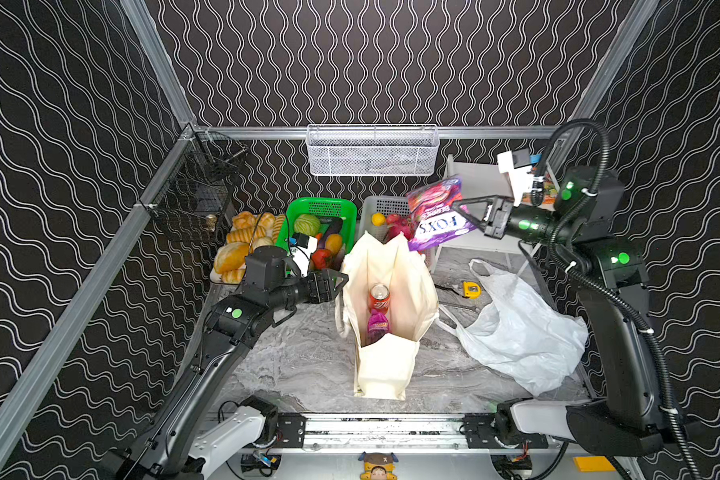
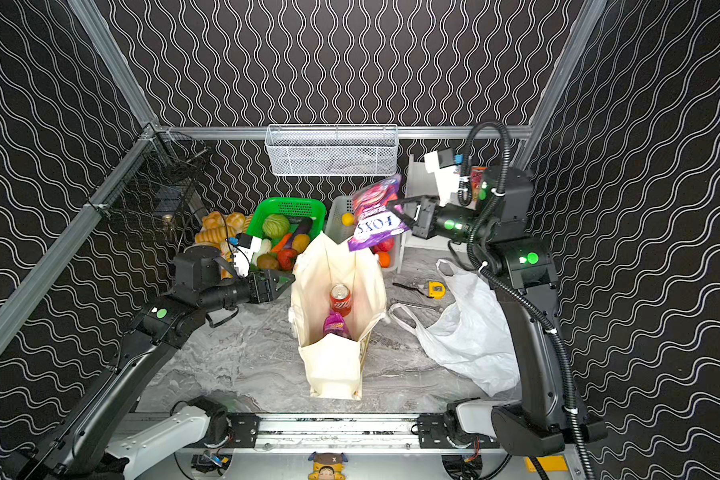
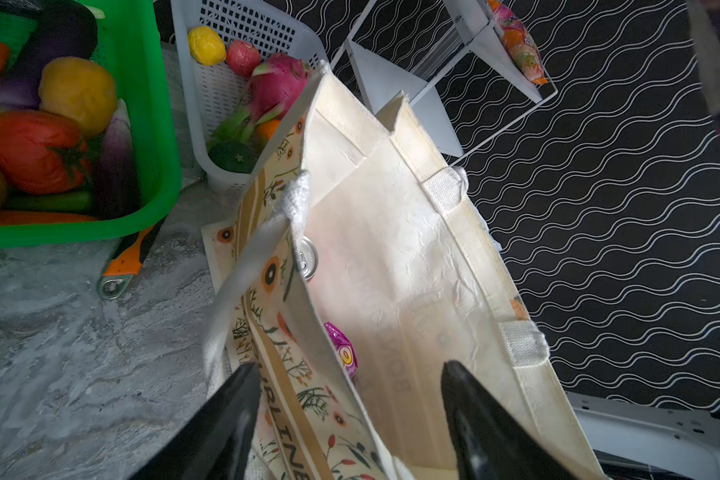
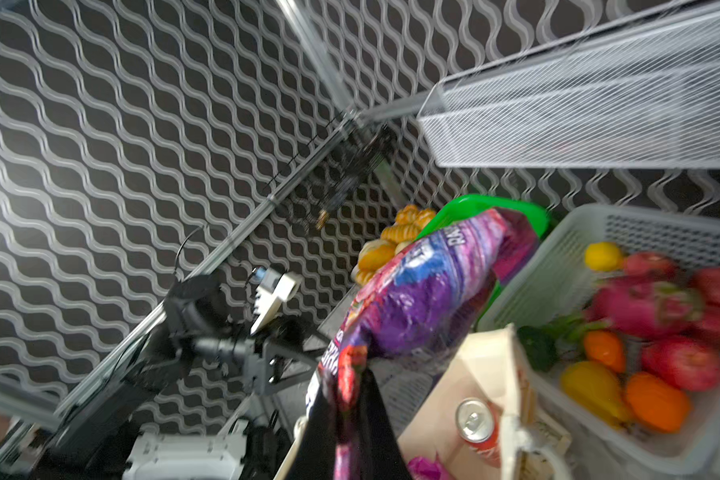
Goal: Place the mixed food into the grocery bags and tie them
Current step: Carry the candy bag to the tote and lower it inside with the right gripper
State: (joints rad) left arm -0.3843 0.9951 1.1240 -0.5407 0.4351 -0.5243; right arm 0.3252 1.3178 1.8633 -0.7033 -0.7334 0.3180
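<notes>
Step, my read: loading tote [image 1: 412, 286], standing open at centre. Right claw [image 1: 460, 211] pinching big purple packet [image 1: 433, 216], in air above tote's far rim. Left claw [image 1: 342, 282] spread, straddling tote's left wall. Next: I bring packet nearer over mouth, lower, release. Around: white plastic bag [image 1: 516, 332] slumped right, untied; green basket [image 1: 296, 216], white basket [image 1: 385, 204] far. In tote: red can [image 1: 379, 296], small purple packet [image 1: 377, 326]. Risk: packet snagging rim.
</notes>
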